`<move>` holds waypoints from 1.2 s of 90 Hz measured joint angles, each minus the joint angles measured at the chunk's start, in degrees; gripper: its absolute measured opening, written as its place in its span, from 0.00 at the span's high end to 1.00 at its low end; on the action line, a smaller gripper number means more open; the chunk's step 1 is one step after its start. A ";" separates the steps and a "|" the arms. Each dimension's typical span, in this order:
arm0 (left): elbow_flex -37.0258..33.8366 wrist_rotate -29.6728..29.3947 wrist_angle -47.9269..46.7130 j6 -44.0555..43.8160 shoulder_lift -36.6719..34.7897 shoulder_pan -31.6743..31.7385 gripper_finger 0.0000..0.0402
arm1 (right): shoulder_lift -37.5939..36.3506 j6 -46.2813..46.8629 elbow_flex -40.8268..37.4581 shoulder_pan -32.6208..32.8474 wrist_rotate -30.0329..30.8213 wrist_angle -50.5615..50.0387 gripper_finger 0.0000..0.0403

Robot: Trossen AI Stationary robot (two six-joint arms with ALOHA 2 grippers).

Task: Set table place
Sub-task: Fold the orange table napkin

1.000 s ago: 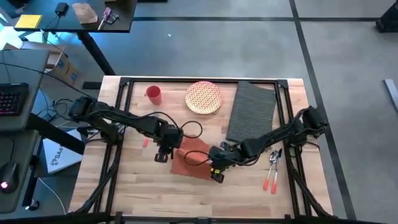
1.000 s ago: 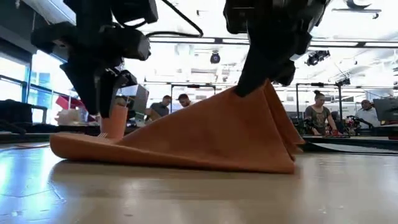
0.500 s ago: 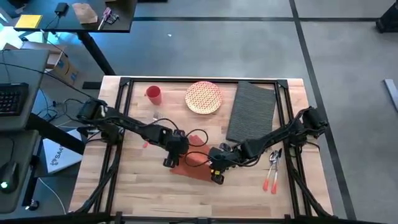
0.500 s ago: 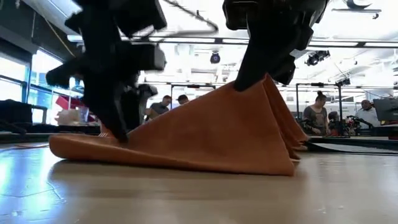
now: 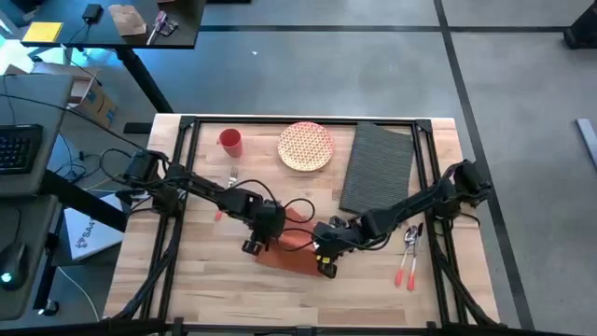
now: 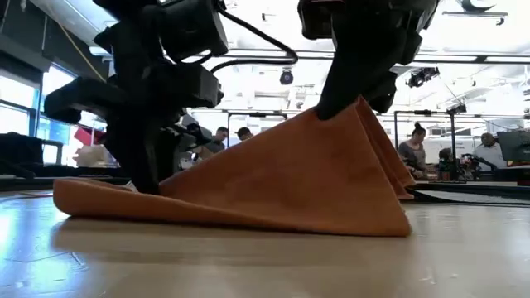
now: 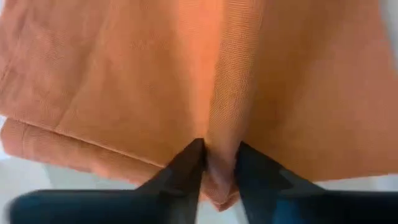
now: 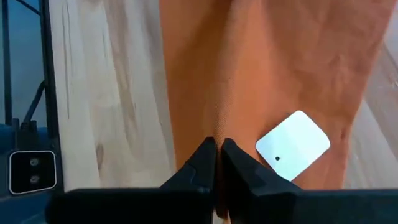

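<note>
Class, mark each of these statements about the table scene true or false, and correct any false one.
1. Both grippers pinch the orange napkin. True: the left gripper and the right gripper each close on a fold of it.
2. The plate lies on the grey placemat. False: it sits on the bare table, beside the placemat.
3. The napkin lies flat. False: in the low view the right gripper holds part of it up in a peak.
4. The red cup stands near the table's far edge, left of the plate in the high view. True.
5. Cutlery rests on the placemat. False: the red-handled cutlery lies on the wood near the right arm.
</note>
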 joint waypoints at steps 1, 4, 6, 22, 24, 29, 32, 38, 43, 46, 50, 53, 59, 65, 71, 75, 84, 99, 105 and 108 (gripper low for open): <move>0.00 0.61 -0.12 -0.34 -0.01 0.16 0.95 | 0.00 -0.14 0.00 0.00 -0.03 -0.04 1.00; 0.02 2.51 -0.57 -1.21 -0.02 0.67 0.97 | 0.00 -0.45 0.00 0.00 -0.17 -0.12 1.00; 0.10 3.40 -1.00 -1.93 -0.04 1.00 0.98 | 0.00 -0.71 0.00 0.00 -0.34 -0.12 1.00; 5.98 -2.92 -13.73 -0.93 -1.80 1.91 1.00 | -2.22 -2.70 0.04 -0.68 0.62 -0.88 1.00; 7.07 -5.51 -15.47 -0.61 -2.37 1.87 1.00 | -2.76 -2.72 0.06 -0.89 1.86 -1.50 1.00; 9.91 -12.99 -19.70 -0.01 -4.03 1.81 1.00 | -4.18 -2.79 0.22 -1.39 6.49 -4.01 1.00; 11.58 -17.61 -21.51 0.13 -5.13 1.74 1.00 | -4.92 -2.95 0.76 -1.61 9.93 -6.45 1.00; 14.63 -26.97 -24.70 -0.49 -7.66 1.08 1.00 | -6.10 -3.66 2.79 -1.68 17.36 -12.22 1.00; 15.87 -33.95 -25.72 -2.45 -9.99 0.13 1.00 | -6.85 -5.60 5.10 -1.56 23.10 -16.85 1.00; 15.84 -36.27 -25.90 -3.46 -11.31 -0.64 1.00 | -7.00 -7.30 6.23 -1.14 26.07 -18.80 1.00; 14.99 -37.69 -25.71 -4.78 -12.76 -2.16 1.00 | -7.13 -10.04 6.60 -0.38 28.68 -19.15 1.00; 13.67 -38.42 -25.04 -5.84 -13.35 -3.55 1.00 | -6.79 -11.51 6.31 0.34 29.58 -18.71 1.00; 9.48 -38.56 -21.89 -8.31 -13.71 -6.64 1.00 | -5.15 -11.44 4.12 1.58 29.48 -15.46 1.00; 3.84 -36.47 -15.53 -11.39 -13.31 -9.80 1.00 | -2.23 -10.06 0.68 2.76 27.83 -9.64 1.00; -1.26 -29.59 -8.21 -13.67 -12.50 -12.96 0.98 | 1.53 -10.26 -2.42 3.77 24.86 -2.27 0.99; -3.74 -24.22 -4.19 -14.61 -11.90 -15.05 0.96 | 4.17 -11.61 -3.76 4.34 20.98 2.35 0.97; -5.34 -19.18 -2.18 -19.46 -11.51 -19.73 0.90 | 8.77 -13.66 -4.69 5.46 12.79 7.99 0.89; -1.89 -19.35 -8.26 -22.55 -12.51 -25.10 0.79 | 10.21 -15.95 -3.31 6.77 10.30 8.46 0.70; 0.57 -20.25 -10.00 -24.43 -12.83 -26.13 0.77 | 8.80 -17.42 -2.74 7.14 9.04 6.58 0.63; 1.55 -21.19 -10.35 -26.18 -12.87 -26.39 0.77 | 7.57 -17.80 -2.45 7.22 8.93 5.97 0.60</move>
